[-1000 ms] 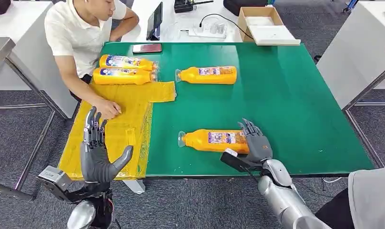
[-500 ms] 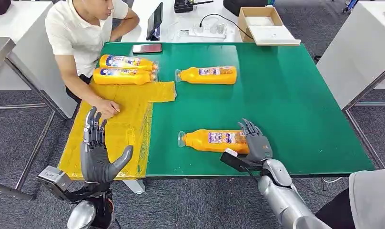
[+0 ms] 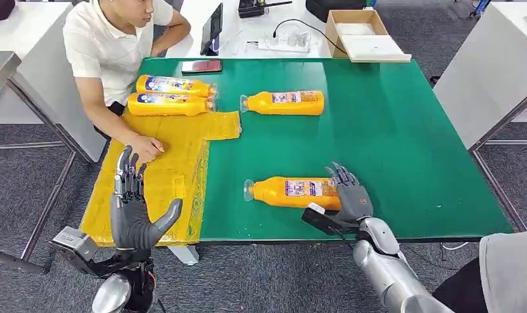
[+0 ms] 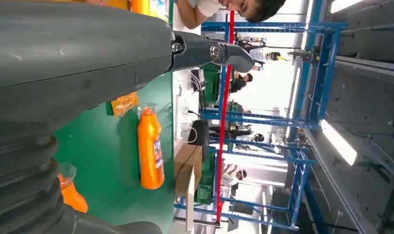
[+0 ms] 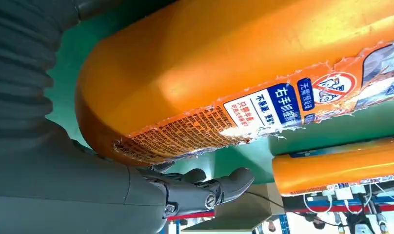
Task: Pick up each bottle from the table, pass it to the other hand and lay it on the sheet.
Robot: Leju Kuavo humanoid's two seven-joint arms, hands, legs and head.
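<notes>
An orange bottle (image 3: 290, 192) lies on its side near the front of the green table (image 3: 391, 130), cap to the left. My right hand (image 3: 351, 195) is at its base end, fingers stretched over the far side. In the right wrist view this bottle (image 5: 234, 73) looms close and the thumb (image 5: 209, 187) stands apart from it. My left hand (image 3: 134, 212) is raised upright with fingers apart over the near end of the yellow sheet (image 3: 176, 156), holding nothing. A second orange bottle (image 3: 284, 102) lies farther back on the table. Two bottles (image 3: 173, 85) (image 3: 169, 104) lie on the sheet's far end.
A person sits at the table's far left corner, one hand (image 3: 143, 147) resting on the sheet. A phone (image 3: 201, 66) lies at the table's far edge. Behind it, a white table holds a cardboard box (image 3: 362, 32) and a power strip (image 3: 284, 42).
</notes>
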